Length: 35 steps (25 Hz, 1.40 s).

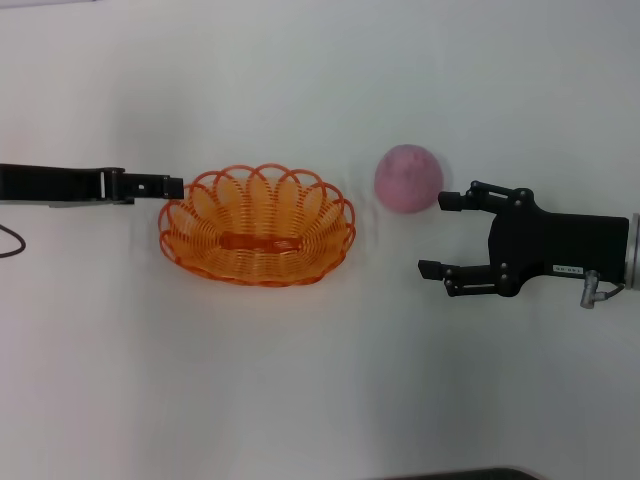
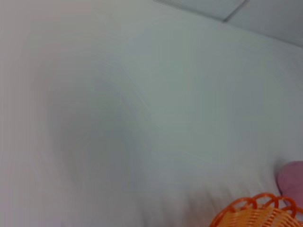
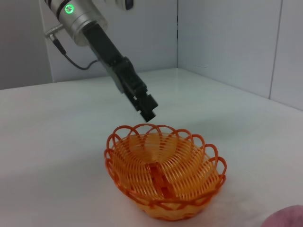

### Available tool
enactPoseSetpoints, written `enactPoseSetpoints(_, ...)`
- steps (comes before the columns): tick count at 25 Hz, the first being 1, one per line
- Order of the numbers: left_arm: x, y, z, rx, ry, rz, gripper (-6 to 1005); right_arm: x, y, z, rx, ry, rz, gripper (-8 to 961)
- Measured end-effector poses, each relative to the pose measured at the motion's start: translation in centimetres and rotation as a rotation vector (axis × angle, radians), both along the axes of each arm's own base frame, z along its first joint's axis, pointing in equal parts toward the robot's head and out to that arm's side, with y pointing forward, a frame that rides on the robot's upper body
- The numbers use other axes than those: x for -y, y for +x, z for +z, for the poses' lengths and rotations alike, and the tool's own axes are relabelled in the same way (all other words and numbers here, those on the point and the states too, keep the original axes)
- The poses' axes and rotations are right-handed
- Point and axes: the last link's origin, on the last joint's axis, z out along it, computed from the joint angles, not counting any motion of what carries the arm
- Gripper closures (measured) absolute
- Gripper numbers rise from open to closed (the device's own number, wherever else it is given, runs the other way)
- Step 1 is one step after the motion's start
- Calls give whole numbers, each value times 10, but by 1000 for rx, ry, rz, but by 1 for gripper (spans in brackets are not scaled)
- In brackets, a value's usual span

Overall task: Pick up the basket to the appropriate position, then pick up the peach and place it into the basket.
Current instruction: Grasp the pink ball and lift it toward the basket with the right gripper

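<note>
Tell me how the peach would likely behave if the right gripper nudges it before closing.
The peach looks round and sits free on the table, so a nudge would probably roll it. Its matte skin suggests decent grip. The open right gripper sits beside it, one finger very near.

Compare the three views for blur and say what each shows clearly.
Head view: sharp, soft shadows under the basket and peach. Left wrist view: heavily blurred, only basket rim and peach edge at one corner. Right wrist view: crisp on basket and left gripper.
</note>
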Motion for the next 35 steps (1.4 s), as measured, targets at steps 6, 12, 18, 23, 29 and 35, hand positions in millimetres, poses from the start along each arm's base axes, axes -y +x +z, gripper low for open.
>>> enactPoseSetpoints(6,8,6,5,51,58,-307,132,0,0,0,0,0,0,18)
enactPoseSetpoints(12,19,5,17,72,107,-580,137,-2,-2,0,-2,2,5,18)
enactPoseSetpoints(18,23,4,10,35,111,-665,139,-3,-3,0,-2,2,8,18)
enactPoseSetpoints(23,22,0,7,8,129,-696,138,-4,-3,0,-3,4,10,18)
enactPoseSetpoints(29,32,-13,11,-8,101,-683,138,-4,-3,1,-4,7,9,18)
enactPoseSetpoints(35,58,-35,17,-19,95,-648,139,-4,-2,1,-3,9,5,17)
